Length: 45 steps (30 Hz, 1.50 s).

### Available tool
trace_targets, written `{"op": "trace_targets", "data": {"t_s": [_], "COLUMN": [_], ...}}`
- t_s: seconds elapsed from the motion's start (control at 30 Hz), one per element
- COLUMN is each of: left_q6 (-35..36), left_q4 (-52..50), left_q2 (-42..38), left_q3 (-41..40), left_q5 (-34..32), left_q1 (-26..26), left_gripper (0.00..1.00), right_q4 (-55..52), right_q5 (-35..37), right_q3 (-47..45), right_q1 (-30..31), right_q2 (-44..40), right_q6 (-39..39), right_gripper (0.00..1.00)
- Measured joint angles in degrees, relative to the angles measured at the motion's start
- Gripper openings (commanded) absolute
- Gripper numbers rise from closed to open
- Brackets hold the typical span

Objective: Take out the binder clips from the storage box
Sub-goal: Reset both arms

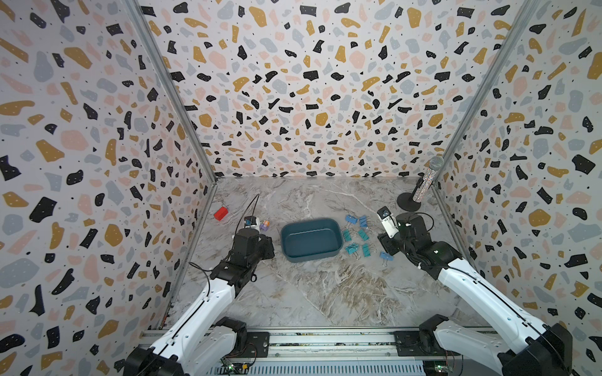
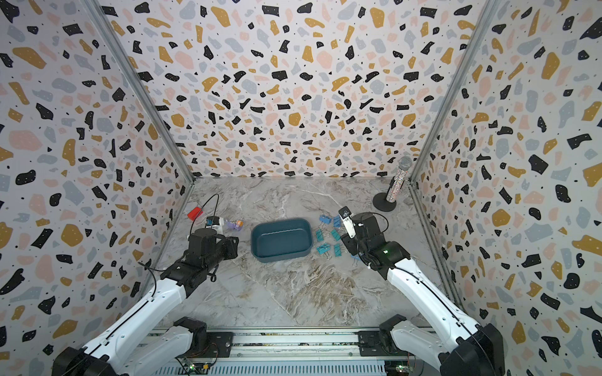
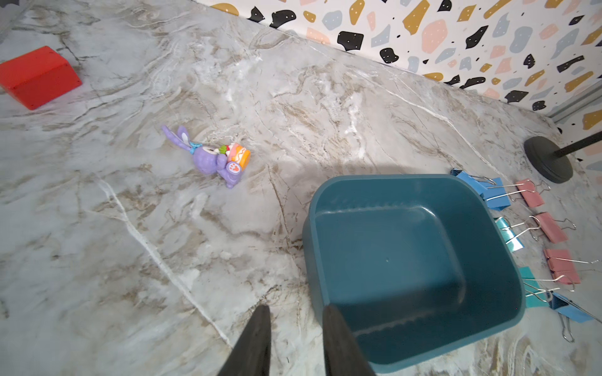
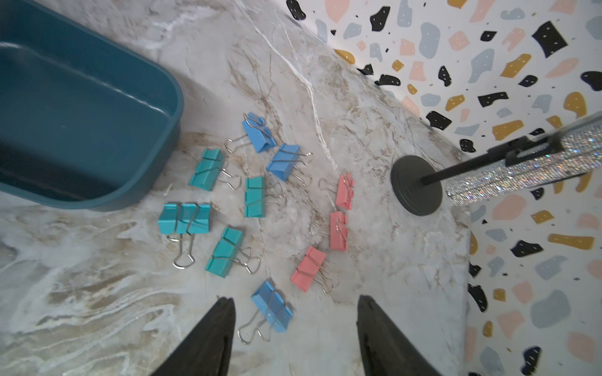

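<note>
The dark teal storage box (image 1: 309, 241) (image 2: 280, 241) sits mid-table, and no clip lies in it (image 3: 407, 260). The binder clips (image 1: 358, 234) (image 2: 329, 241) are spread on the marble just right of the box: teal ones (image 4: 184, 218) nearest it, blue ones (image 4: 283, 161) further back, pink ones (image 4: 338, 231) farthest out. My right gripper (image 4: 296, 299) hovers open over this group. A blue clip (image 4: 272, 311) lies on the table below the gap, untouched. My left gripper (image 3: 295, 309) is at the box's left near corner, its fingers a narrow gap apart with nothing between them.
A red block (image 1: 221, 213) (image 3: 37, 76) lies at the back left, with a purple-and-orange toy (image 1: 264, 224) (image 3: 215, 159) between it and the box. A glittery microphone on a black round stand (image 1: 423, 185) (image 4: 417, 185) stands at the back right, close behind the clips. Patterned walls enclose three sides.
</note>
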Motion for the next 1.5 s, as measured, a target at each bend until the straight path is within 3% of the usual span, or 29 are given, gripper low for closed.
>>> {"op": "trace_targets", "data": {"t_s": [0.27, 0.43, 0.53, 0.6, 0.63, 0.73, 0.87, 1.13, 1.5], "left_q6": [-0.09, 0.13, -0.11, 0.35, 0.83, 1.77, 2.99, 5.84, 9.62], "left_q4": [0.57, -0.09, -1.99, -3.37, -3.80, -4.66, -5.33, -0.13, 17.99], "left_q2": [5.62, 3.93, 0.57, -1.81, -2.51, -3.76, -4.42, -4.44, -5.75], "left_q3": [1.36, 2.14, 2.27, 2.38, 2.38, 2.38, 2.38, -1.60, -18.40], "left_q5": [-6.71, -11.56, -15.63, -18.45, -19.47, -22.93, -27.19, -33.57, -34.56], "left_q1": [0.00, 0.00, 0.00, 0.00, 0.00, 0.00, 0.00, 0.00, 2.84], "left_gripper": [0.28, 0.31, 0.50, 0.78, 0.99, 1.00, 1.00, 1.00, 1.00], "right_q4": [10.19, 15.30, 17.49, 17.75, 17.92, 19.39, 21.38, 26.73, 38.82], "right_q5": [-2.21, -1.81, -0.59, 0.76, 1.31, 3.04, 5.20, 7.23, 1.03], "right_q3": [-8.87, -12.02, -12.61, -12.68, -12.87, -15.28, -20.28, -23.54, -30.42], "right_q1": [-0.07, -2.12, -3.85, -4.92, -5.44, -6.67, -8.66, -13.07, -19.74], "right_q2": [-0.04, -2.78, -5.46, -6.40, -6.49, -6.51, -6.60, -5.92, -1.73], "right_q6": [0.98, 1.92, 2.71, 3.63, 4.11, 5.55, 7.43, 8.41, 8.59], "right_gripper": [0.67, 0.67, 0.68, 0.68, 0.70, 0.87, 1.00, 1.00, 1.00]}}
